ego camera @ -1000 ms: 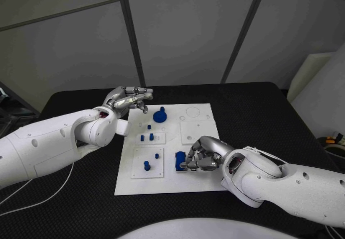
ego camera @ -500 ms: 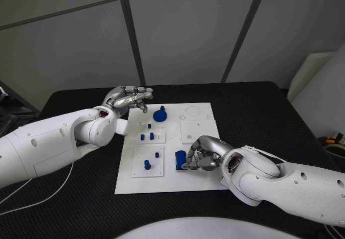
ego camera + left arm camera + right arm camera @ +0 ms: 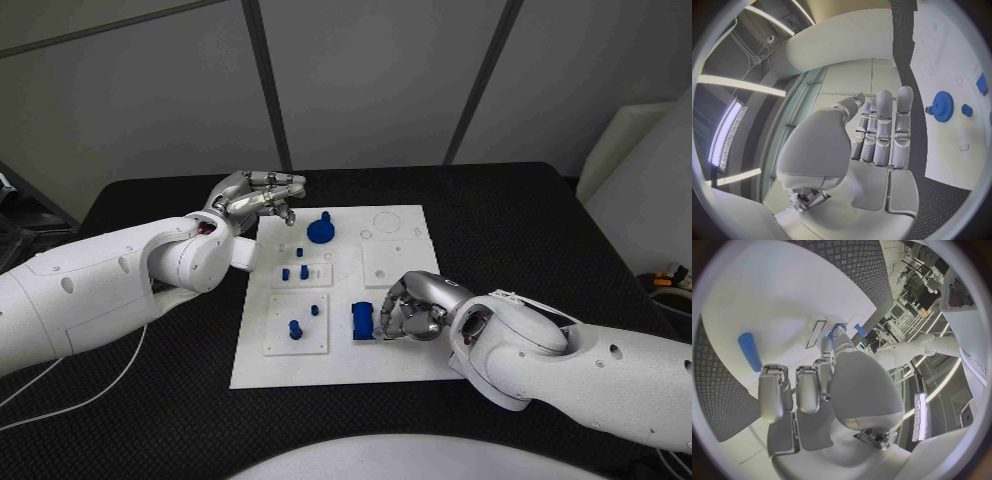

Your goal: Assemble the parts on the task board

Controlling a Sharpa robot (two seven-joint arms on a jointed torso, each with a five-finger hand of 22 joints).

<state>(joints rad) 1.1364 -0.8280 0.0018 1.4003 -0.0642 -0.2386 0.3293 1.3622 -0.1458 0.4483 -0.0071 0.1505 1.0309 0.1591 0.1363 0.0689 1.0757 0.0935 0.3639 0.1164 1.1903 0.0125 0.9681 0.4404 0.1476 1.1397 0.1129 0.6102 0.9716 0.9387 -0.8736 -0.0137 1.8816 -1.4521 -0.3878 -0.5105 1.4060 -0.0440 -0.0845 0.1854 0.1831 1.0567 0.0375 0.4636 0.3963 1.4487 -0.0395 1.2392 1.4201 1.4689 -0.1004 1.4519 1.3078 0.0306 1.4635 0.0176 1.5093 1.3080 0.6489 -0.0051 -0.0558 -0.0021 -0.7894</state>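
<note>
One blue block [image 3: 361, 321] had stayed in place on the white board [image 3: 404, 365], beside the curled right hand [image 3: 414, 315], apparently gripping nothing; left hand [image 3: 260, 196] stayed half-curled, empty.

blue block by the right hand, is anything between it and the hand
Nothing visible does. In the head view the right hand sits right beside the blue block on the task board, fingers curled toward it. Whether they already touch it cannot be told.
</note>
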